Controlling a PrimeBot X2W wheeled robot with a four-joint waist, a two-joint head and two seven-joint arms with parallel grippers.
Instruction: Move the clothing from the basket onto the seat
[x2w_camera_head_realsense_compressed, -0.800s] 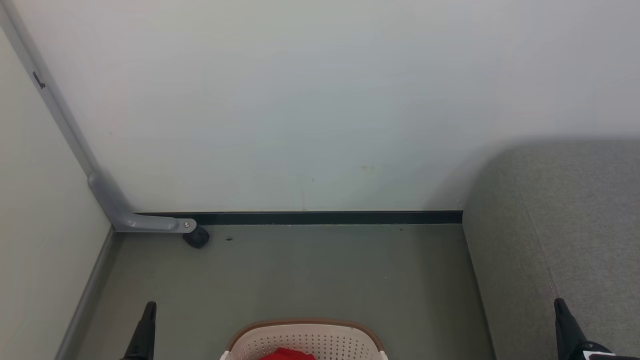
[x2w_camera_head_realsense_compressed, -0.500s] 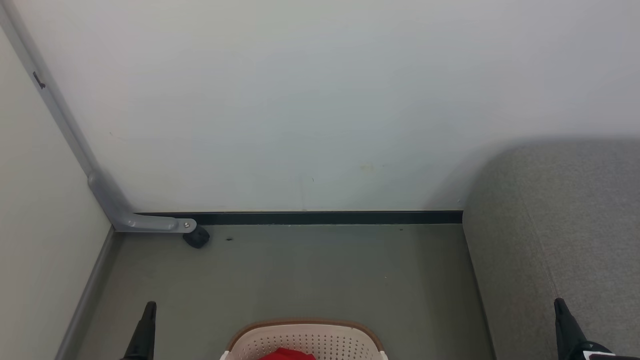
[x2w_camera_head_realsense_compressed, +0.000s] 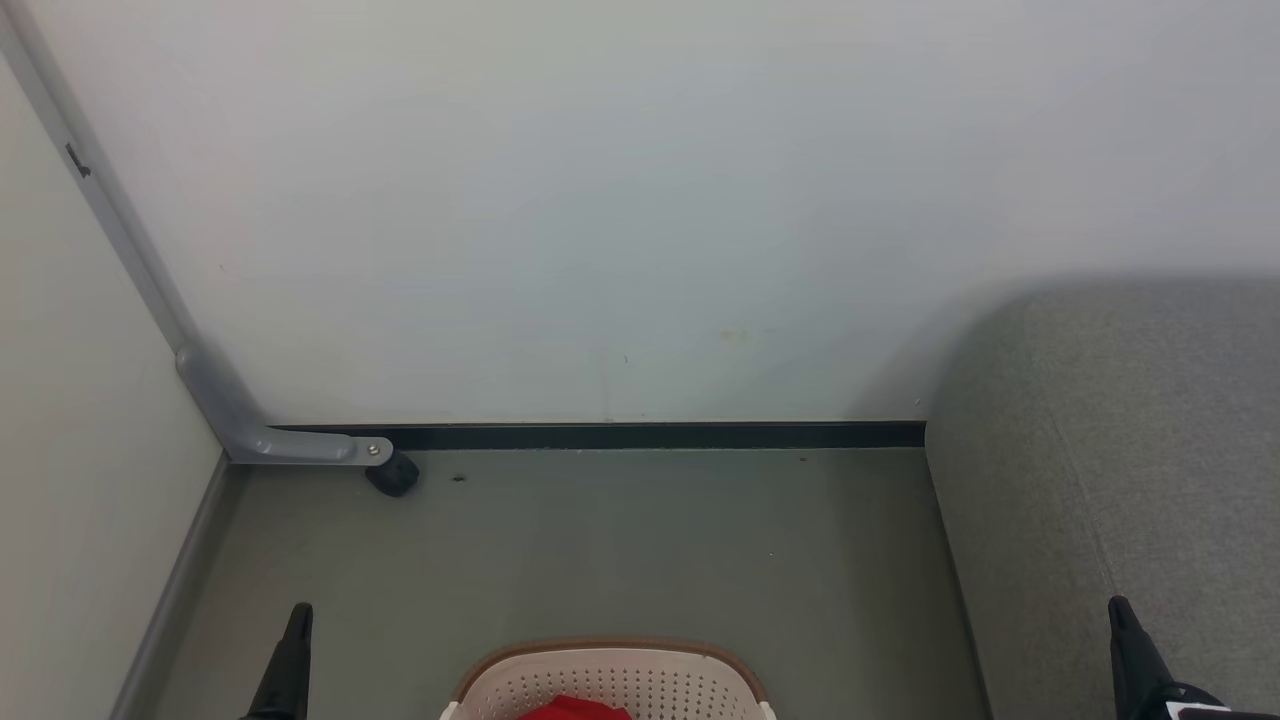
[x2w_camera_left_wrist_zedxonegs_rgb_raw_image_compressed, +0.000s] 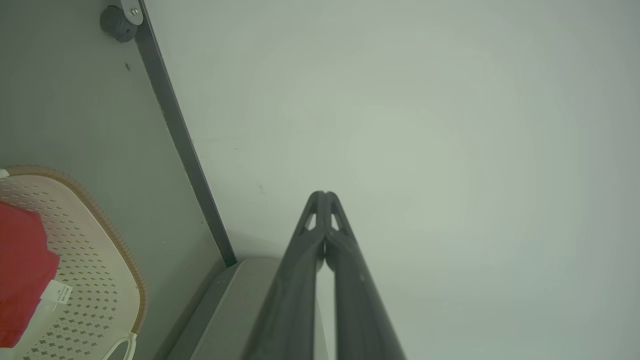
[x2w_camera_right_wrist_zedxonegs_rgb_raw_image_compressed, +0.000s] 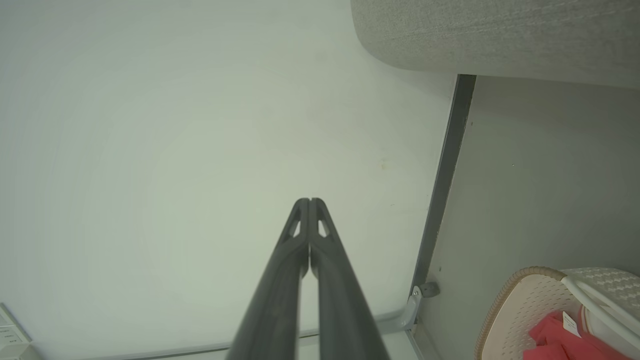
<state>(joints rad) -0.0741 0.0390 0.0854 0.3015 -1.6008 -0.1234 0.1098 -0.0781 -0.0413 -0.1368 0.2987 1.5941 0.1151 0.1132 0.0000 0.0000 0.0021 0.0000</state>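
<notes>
Both pinched together, empty: left gripper (x2w_camera_left_wrist_zedxonegs_rgb_raw_image_compressed: 325, 193) points at wall (x2w_camera_left_wrist_zedxonegs_rgb_raw_image_compressed: 450, 125); right gripper (x2w_camera_right_wrist_zedxonegs_rgb_raw_image_compressed: 310, 200) likewise; basket (x2w_camera_head_realsense_compressed: 610, 646) between.

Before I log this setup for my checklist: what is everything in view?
clothing: at least one piece, bright red, inside the basket
label: one, white, on the clothing
basket: one, cream with brown rim, on the floor, low centre
seat: one, grey, right of the basket
floor: grey-green, ahead
wall: pale, behind
skirting strip: one, dark, at the wall's foot
frame leg: one, grey, left corner
caster: one, black, at the leg's end
left gripper: dark, shut, empty, lower left
right gripper: dark, shut, empty, lower right
</notes>
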